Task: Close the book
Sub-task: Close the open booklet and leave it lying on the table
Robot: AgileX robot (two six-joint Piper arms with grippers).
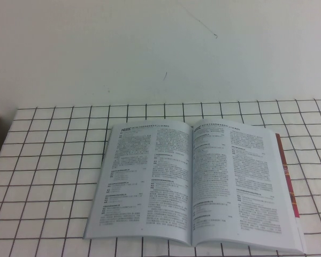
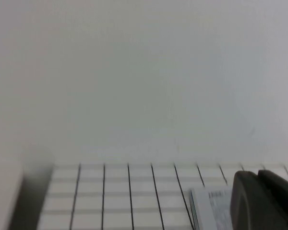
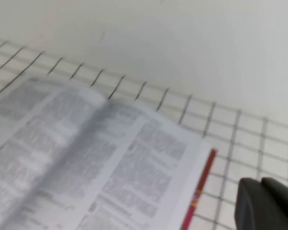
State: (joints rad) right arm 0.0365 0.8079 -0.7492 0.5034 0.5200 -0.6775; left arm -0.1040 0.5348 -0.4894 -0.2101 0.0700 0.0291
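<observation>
Nearest to the robot, the book [image 1: 150,184] lay open and flat on the table [image 1: 43,160], its near edge close to the bottom limit of the high view and its pages facing up. The central fold ran near to far, with the left and right pages slightly bowed. A red cover edge [image 1: 288,176] showed as a narrow strip beyond the right page's outer margin. Neither arm appeared in the high view. The left gripper [image 2: 264,203] was seen only in its own wrist view as a dark body above the gridded cloth, just beside a far corner of the book; whether it was open or closed could not be told. The right gripper [image 3: 266,206] was likewise a dark body in its wrist view, near the red cover edge on the book's right side, and its state could not be told either. Open gridded surface lay to the left of the book, with less on the right. Beyond the book's far edge, gridded surface ran to the white wall [image 1: 150,48].
</observation>
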